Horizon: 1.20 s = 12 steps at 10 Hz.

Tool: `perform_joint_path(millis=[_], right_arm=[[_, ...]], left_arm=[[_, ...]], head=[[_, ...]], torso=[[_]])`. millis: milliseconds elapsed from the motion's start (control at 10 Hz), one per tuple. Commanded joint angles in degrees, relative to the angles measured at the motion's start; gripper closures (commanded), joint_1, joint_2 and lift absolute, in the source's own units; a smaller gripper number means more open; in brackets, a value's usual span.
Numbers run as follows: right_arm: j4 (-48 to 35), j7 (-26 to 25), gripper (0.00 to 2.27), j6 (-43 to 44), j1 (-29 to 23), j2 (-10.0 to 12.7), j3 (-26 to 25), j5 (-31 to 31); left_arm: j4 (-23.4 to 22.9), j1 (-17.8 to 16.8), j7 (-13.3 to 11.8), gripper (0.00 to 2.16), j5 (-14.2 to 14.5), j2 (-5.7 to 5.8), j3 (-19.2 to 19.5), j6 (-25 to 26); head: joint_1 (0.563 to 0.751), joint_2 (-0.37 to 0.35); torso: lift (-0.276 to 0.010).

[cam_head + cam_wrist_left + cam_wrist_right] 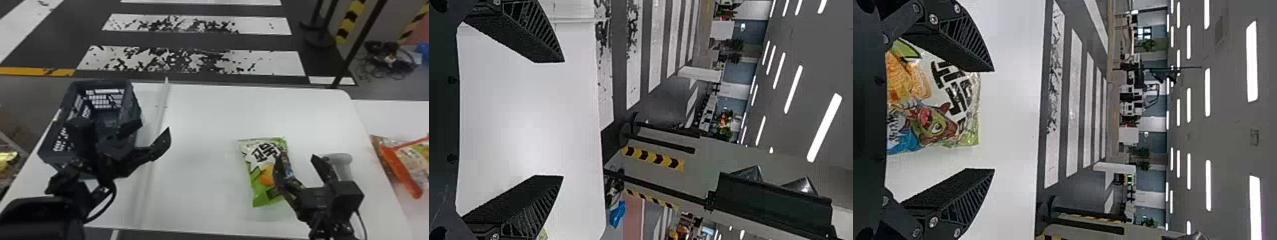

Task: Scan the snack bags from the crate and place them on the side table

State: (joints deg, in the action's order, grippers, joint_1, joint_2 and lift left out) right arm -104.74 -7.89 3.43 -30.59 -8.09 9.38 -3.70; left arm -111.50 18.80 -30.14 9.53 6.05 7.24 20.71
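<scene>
My left gripper (pixel 149 135) is open beside the dark crate (pixel 131 95), its arm covering part of it; whether bags lie inside, I cannot tell. In the left wrist view the left gripper (pixel 563 119) has nothing between its fingers. A green and white snack bag (pixel 261 172) lies flat on the white table. The open right gripper (pixel 296 157) is at the bag's right side, one finger overlapping its edge. In the right wrist view, the right gripper (pixel 994 120) has the bag (pixel 928 110) showing beyond and between its fingers, not gripped.
A grey-white rounded object (pixel 343 161) stands behind the right gripper. On the side table (pixel 376 111) at the right lies another bag (pixel 418 159) with an orange-red object (pixel 402 172) across it. A ridge (pixel 162 108) runs along the table near the crate.
</scene>
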Motion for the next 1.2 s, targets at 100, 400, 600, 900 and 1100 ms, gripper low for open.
perform_joint_path(millis=[100,400,600,900,1100], right_arm=[[-1.17,3.68,0.17,-12.53,0.35,0.09,-4.19,-7.20],[-1.52,9.12,0.17,-22.20,1.76,0.35,-8.76,-11.68],[-1.52,13.26,0.17,-31.34,3.87,0.62,-11.66,-13.70],[-0.20,18.70,0.16,-41.71,7.21,0.88,-15.44,-17.04],[1.74,21.52,0.18,-45.76,8.96,0.88,-17.02,-18.89]], left_arm=[[0.41,0.36,0.00,0.04,0.31,0.36,0.32,0.00],[0.76,0.45,0.00,0.04,0.40,0.36,0.32,0.00],[1.11,0.45,0.00,0.04,0.40,0.36,0.23,0.00],[1.46,0.54,0.00,0.04,0.49,0.36,0.14,0.00],[1.38,0.72,0.00,0.04,0.49,0.36,0.05,0.00]], head=[[0.695,0.010],[0.695,-0.013],[0.695,-0.026],[0.695,-0.028],[0.695,-0.032]], torso=[[-0.050],[-0.050],[-0.050],[-0.050],[-0.050]])
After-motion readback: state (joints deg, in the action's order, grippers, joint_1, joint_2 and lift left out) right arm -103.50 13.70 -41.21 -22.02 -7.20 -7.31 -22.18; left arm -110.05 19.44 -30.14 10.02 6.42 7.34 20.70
